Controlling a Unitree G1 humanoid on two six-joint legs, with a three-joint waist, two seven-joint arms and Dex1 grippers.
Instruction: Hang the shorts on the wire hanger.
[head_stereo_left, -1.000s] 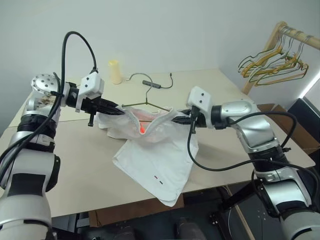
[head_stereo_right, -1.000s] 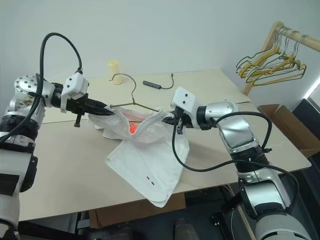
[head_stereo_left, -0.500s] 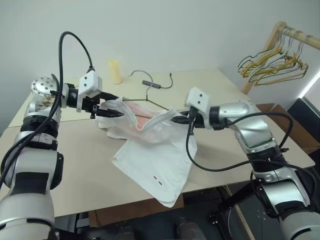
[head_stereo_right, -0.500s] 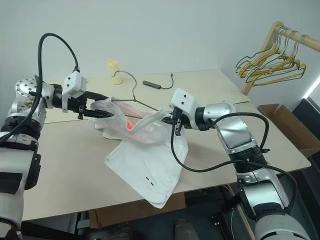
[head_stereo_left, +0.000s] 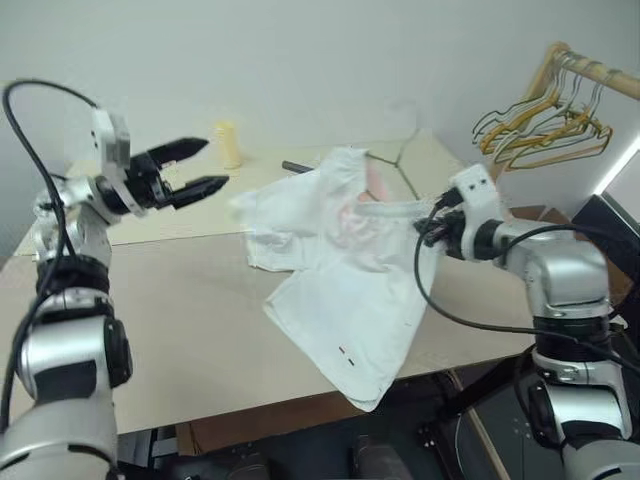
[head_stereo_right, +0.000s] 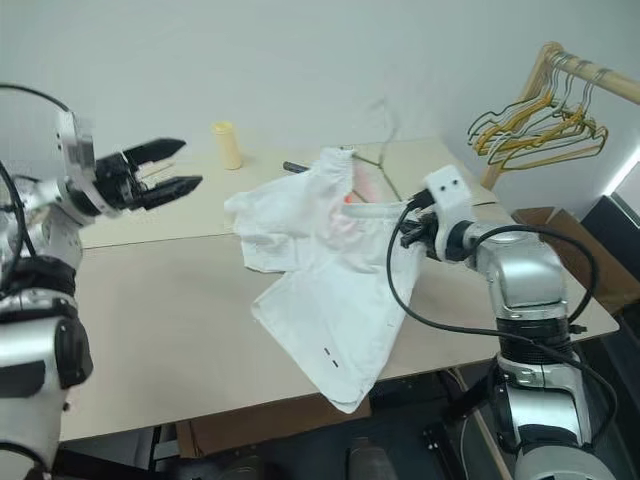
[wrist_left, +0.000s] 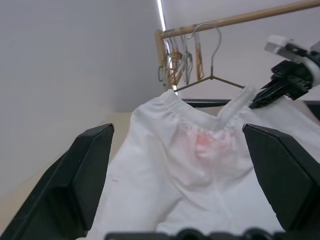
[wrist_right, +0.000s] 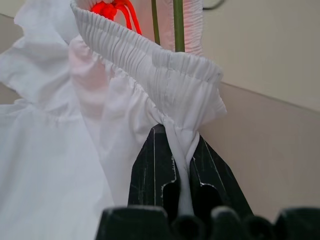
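Shorts (head_stereo_left: 345, 260) white, spread over centre-right of worktop (head_stereo_left: 160, 310), waist end lifted, one leg hem w/ small dark marks hanging past front edge. Faint pink marks near waist; red drawstring seen at waistband in right wrist view. Elastic waistband pinched at one point btwn fingers (wrist_right: 150, 165) of right gripper (head_stereo_left: 432, 228), clamped tight on the gathered cloth, holding that side up off worktop. Wire hanger (wrist_left: 212, 75) thin, dark, behind and partly inside waist opening; two thin rods of it rising past waistband in right wrist view; hook visible above shorts in left wrist view. Whether hanger fully threaded through waist: can't tell. Left gripper (head_stereo_left: 195, 168) well apart from shorts, up over left side of worktop, fingers spread wide, nothing btwn them, pointing toward the cloth. Small pale yellow cup (head_stereo_left: 229, 144) upright near back of worktop, just past left gripper. Dark cable w/ small box (head_stereo_left: 297, 167) at back edge beside shorts. Wooden rack (head_stereo_left: 560, 70) far right, w/ cluster of yellow and olive hangers (head_stereo_left: 535, 130).
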